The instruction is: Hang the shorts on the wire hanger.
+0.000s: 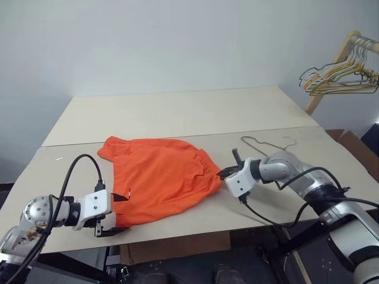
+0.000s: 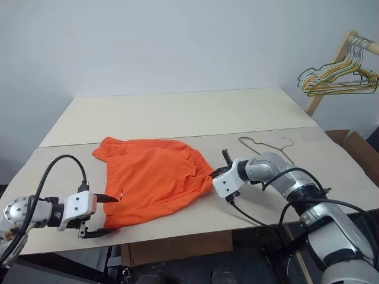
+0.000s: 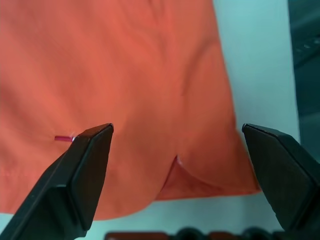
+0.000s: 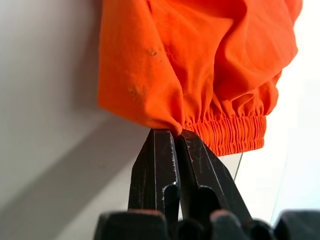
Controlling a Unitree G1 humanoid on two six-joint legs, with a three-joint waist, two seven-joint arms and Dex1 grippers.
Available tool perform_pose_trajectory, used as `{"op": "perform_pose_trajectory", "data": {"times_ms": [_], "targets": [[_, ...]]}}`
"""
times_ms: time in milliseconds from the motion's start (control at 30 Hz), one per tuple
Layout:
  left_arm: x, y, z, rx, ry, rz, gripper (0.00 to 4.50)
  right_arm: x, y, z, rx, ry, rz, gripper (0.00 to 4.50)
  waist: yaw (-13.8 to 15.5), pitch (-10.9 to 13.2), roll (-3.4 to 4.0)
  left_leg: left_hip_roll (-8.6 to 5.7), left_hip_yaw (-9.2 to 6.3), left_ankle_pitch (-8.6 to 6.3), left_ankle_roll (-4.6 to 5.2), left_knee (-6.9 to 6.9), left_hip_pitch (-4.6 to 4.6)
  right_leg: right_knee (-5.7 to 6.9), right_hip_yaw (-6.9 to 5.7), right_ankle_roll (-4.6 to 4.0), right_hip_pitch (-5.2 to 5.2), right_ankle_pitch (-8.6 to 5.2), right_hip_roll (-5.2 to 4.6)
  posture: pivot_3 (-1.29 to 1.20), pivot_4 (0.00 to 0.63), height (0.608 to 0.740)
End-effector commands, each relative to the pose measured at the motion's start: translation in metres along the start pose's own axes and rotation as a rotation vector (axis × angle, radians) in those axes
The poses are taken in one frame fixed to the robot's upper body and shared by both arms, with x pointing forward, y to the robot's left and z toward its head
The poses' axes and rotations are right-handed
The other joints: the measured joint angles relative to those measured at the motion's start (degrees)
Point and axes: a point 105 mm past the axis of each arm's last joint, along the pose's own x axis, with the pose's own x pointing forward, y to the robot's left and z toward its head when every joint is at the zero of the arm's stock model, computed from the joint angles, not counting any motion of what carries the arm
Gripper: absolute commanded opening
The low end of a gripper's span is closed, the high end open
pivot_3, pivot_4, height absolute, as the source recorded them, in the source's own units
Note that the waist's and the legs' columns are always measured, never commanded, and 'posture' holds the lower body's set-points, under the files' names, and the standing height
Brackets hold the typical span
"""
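Observation:
The bright orange shorts point(image 1: 160, 177) lie flat across the middle of the table, with the gathered waistband toward the right. My right gripper point(image 1: 224, 174) is shut on a fold of their fabric beside the waistband point(image 4: 235, 132); the right wrist view shows the cloth pinched between the fingertips point(image 4: 175, 133). At the shorts' near left corner my left gripper point(image 2: 102, 216) stands open, one finger point(image 3: 82, 165) over the orange cloth and the other point(image 3: 282, 165) over bare table, holding nothing. The thin dark wire hanger point(image 1: 267, 144) lies flat on the table just behind my right wrist.
A wooden rack point(image 1: 331, 65) at the back right carries a bunch of pale yellowish-green hangers point(image 1: 340, 80). A cardboard box point(image 1: 358, 148) sits beyond the table's right edge. The table point(image 1: 177, 112) stretches bare behind the shorts; its front edge runs just below my left gripper.

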Motion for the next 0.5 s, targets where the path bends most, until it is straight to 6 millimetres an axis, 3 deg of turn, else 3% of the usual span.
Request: {"op": "perform_pose_trajectory", "data": {"times_ms": [33, 400, 500], "targets": [[-0.002, 0.000, -0.004, 0.033, 0.037, -0.053, 3.64, -0.009, -0.019, 0.003, 0.002, 0.008, -0.073, 0.00, -0.4, 0.0, 0.00, 0.00, 0.05, 0.00, 0.00, 0.00, -0.01, 0.00, 0.00, 0.00, 0.00, 0.00, -0.01, -0.01, 0.000, 0.740], [0.005, 0.002, -0.015, 0.039, 0.074, -0.037, 0.09, -0.009, -0.017, 0.007, 0.048, 0.012, -0.076, 0.00, -1.2, 0.0, 0.00, 0.01, 0.10, 0.00, 0.00, 0.00, 0.01, 0.02, -0.01, 0.01, 0.00, 0.00, 0.00, -0.01, 0.000, 0.740], [0.003, 0.001, -0.013, 0.043, 0.074, -0.022, 0.04, -0.014, -0.009, 0.009, 0.090, 0.014, -0.038, 0.00, -1.1, 0.0, -0.01, 0.02, 0.07, 0.00, 0.00, 0.00, 0.01, 0.02, -0.01, 0.01, 0.00, 0.00, 0.01, 0.00, 0.000, 0.740]]}}
